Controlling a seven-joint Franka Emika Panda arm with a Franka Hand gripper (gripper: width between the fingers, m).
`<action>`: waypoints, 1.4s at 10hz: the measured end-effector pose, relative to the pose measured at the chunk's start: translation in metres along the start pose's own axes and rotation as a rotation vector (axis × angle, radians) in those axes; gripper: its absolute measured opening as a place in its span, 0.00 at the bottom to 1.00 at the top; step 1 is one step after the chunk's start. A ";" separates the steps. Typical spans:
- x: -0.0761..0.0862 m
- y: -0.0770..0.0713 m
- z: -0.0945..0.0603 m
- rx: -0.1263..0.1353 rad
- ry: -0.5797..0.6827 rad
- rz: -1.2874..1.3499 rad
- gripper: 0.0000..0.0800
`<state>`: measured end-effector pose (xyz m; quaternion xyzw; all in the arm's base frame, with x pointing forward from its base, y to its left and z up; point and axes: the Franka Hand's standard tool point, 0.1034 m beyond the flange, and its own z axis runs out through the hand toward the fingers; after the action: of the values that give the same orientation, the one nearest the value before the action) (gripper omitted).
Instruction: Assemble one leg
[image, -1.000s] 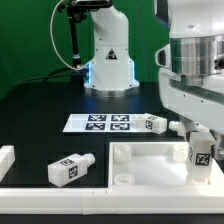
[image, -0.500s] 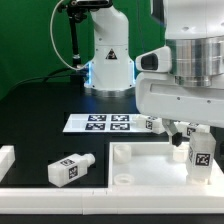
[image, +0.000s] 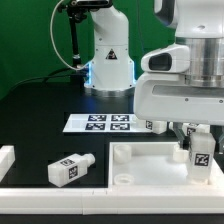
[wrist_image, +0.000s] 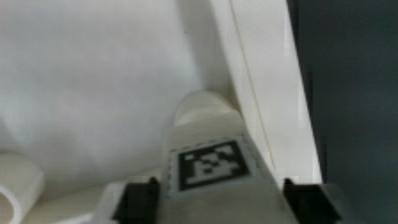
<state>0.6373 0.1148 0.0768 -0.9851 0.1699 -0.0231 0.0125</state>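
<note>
Standing position: the leg (image: 200, 152) is upright on the large white panel (image: 150, 160), near the panel's edge at the exterior view's right.
Leg appearance: a small white plastic bar, stubby, with a black-and-white square tag on its facing side; in the wrist view the leg (wrist_image: 215, 140) shows one tagged face tapering to a lighter, rounded far end.
Pincer state: the pincer (wrist_image: 215, 203) has a dark finger on each side of the leg; contact cannot be confirmed, so whether it is clamped cannot be told.
Arm position: the white arm housing fills the upper part of the exterior view's right, directly above the leg.
Second leg: another leg (image: 69, 168) lies on its side on the black desk (image: 40, 120), towards the exterior view's left, well apart from the panel.
Third leg: a further leg (image: 157, 125) lies behind the panel, just beside the marker board (image: 98, 123).
Background: a second robot base (image: 108, 55) stands at the far side of the desk.
</note>
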 end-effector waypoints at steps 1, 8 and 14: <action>0.000 0.000 0.000 0.000 0.000 0.085 0.36; 0.002 -0.002 0.002 0.068 -0.047 1.089 0.36; 0.003 0.003 0.002 0.074 -0.033 0.633 0.73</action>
<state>0.6396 0.1104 0.0746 -0.8825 0.4666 -0.0085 0.0577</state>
